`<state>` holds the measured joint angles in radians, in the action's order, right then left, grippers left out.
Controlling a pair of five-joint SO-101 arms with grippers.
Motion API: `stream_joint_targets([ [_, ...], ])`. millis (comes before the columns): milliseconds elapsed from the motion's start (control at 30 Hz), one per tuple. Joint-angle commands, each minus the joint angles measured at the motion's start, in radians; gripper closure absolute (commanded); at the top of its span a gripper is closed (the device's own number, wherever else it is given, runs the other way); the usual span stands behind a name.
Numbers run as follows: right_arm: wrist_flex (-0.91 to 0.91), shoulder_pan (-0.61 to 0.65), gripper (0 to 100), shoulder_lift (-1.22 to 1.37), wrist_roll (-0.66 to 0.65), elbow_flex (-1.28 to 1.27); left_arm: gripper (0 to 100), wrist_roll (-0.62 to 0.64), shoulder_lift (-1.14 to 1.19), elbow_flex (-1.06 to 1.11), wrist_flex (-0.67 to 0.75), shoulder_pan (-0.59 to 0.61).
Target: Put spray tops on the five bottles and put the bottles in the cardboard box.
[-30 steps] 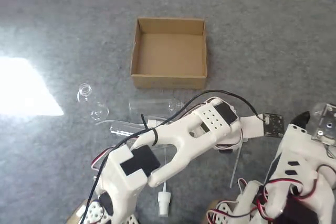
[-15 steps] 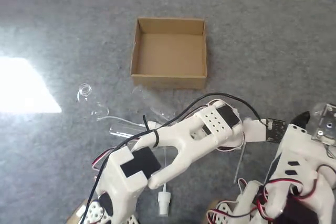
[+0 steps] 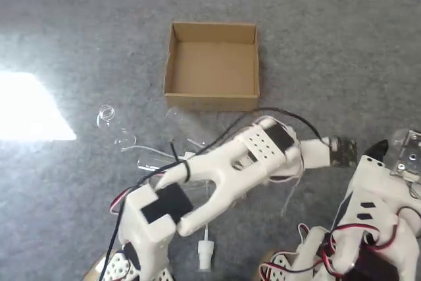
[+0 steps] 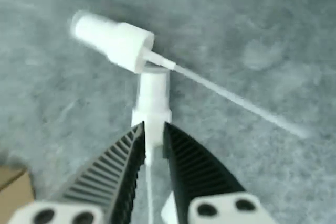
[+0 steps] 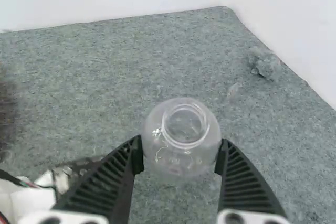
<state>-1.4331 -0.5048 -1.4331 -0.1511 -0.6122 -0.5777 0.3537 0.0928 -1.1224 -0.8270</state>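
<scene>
left gripper (image 4: 152,132) fingers pinched narrow on white spray top (image 4: 153,90), above grey mat. light, stiff plastic; best held at collar. right gripper (image 5: 178,148) fingers spread around clear bottle (image 5: 181,129), mouth up, clamped on body; likely thin-walled, slick, crushable. cardboard box (image 3: 210,102) was well apart.

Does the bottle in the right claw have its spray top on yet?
Off: the bottle in the right claw shows a bare open mouth.
</scene>
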Motion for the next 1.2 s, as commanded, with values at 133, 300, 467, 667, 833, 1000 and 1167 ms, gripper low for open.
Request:
stream_joint_targets([
  [133, 0.025, -0.007, 86.4, -0.007, -0.014, 0.012, 97, 0.098, -0.176, -0.038, -0.006, 0.063],
  [300, 0.025, -0.007, 86.4, -0.007, -0.014, 0.012, 96, 0.117, -0.16, -0.036, -0.002, 0.057],
  [467, 0.024, -0.007, 86.4, -0.007, -0.014, 0.012, 83, 0.129, -0.043, -0.059, 0.002, 0.023],
  [667, 0.024, -0.007, 86.4, -0.007, -0.014, 0.012, 80, 0.195, 0.163, -0.24, -0.054, 0.02],
  [833, 0.024, -0.007, 86.4, -0.007, -0.014, 0.011, 80, 0.195, 0.358, -0.503, -0.241, 0.02],
  [1000, 0.024, -0.007, 86.4, -0.007, -0.014, 0.009, 81, 0.195, 0.546, -0.806, -0.436, 0.02],
  [1167, 0.024, -0.007, 86.4, -0.007, -0.014, 0.008, 91, 0.195, 0.713, -1.09, -0.586, 0.02],
])
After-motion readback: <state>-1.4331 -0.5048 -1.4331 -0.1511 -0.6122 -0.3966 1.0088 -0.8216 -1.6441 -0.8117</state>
